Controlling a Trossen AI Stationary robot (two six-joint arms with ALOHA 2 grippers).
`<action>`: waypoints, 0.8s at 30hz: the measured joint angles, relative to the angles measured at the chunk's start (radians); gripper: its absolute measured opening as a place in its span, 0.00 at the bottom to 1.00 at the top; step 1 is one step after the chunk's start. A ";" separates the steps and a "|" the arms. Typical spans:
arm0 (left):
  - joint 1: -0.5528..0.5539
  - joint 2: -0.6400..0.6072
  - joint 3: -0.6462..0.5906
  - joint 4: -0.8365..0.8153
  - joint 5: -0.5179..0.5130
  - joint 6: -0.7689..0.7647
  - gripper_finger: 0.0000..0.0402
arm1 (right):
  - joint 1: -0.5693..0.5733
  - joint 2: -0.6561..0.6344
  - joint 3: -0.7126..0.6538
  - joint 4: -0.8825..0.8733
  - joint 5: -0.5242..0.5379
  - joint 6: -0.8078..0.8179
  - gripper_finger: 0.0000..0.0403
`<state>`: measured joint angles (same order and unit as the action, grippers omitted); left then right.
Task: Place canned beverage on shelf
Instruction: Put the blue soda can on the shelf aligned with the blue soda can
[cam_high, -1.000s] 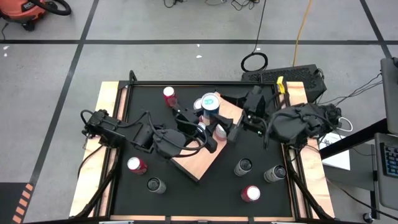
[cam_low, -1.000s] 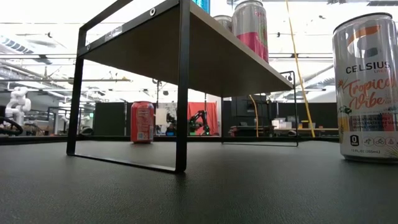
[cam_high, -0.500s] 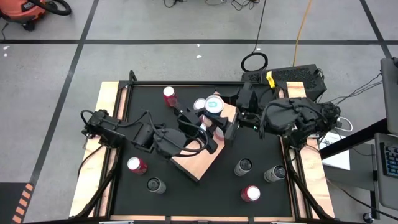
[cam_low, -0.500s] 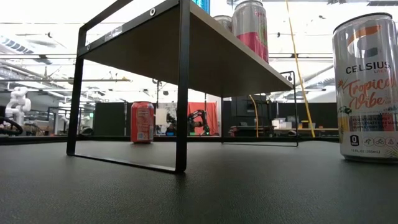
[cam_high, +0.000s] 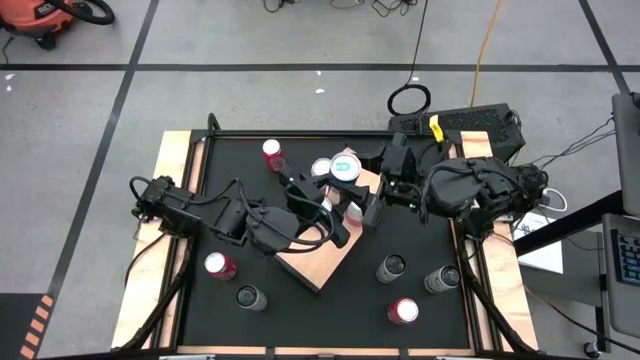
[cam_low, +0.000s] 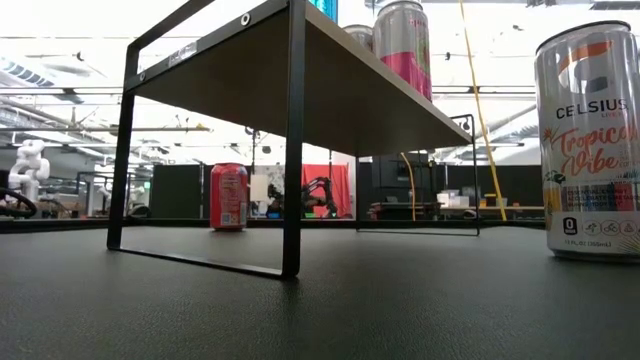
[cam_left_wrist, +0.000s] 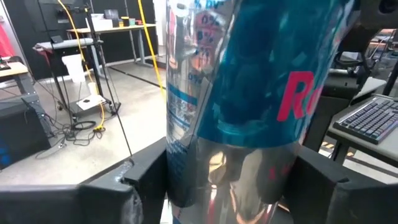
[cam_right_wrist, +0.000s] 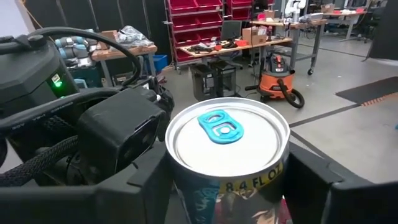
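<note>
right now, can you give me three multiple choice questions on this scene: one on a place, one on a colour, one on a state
1. Where is the pink and silver can?
A. standing on top of the shelf
B. under the shelf
C. lying on the tabletop

2. What colour is the pull tab on the blue can?
A. silver
B. blue
C. red

3. What is the left gripper doing?
A. open over bare tabletop
B. shut on a red can
C. shut on the blue can

Answers:
1. A, the low view shows it upright on the board.
2. B, the right wrist view shows a blue tab on a silver lid.
3. C, the left wrist view shows both fingers against the can's sides.
</note>
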<state>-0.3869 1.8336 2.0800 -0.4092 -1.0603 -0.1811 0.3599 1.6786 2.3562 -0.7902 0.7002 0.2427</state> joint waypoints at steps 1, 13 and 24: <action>-0.004 0.000 0.000 0.000 0.000 0.000 0.64 | 0.000 -0.001 0.000 0.000 -0.005 0.003 0.54; -0.026 -0.027 0.003 0.045 0.242 -0.075 0.86 | -0.002 -0.059 -0.001 0.008 -0.258 -0.065 0.55; -0.003 -0.026 0.002 0.060 0.433 -0.101 0.86 | -0.001 -0.058 -0.001 0.053 -0.394 -0.103 0.55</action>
<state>-0.3901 1.8072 2.0815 -0.3496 -0.6273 -0.2825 0.3592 1.6207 2.3550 -0.7372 0.3058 0.1400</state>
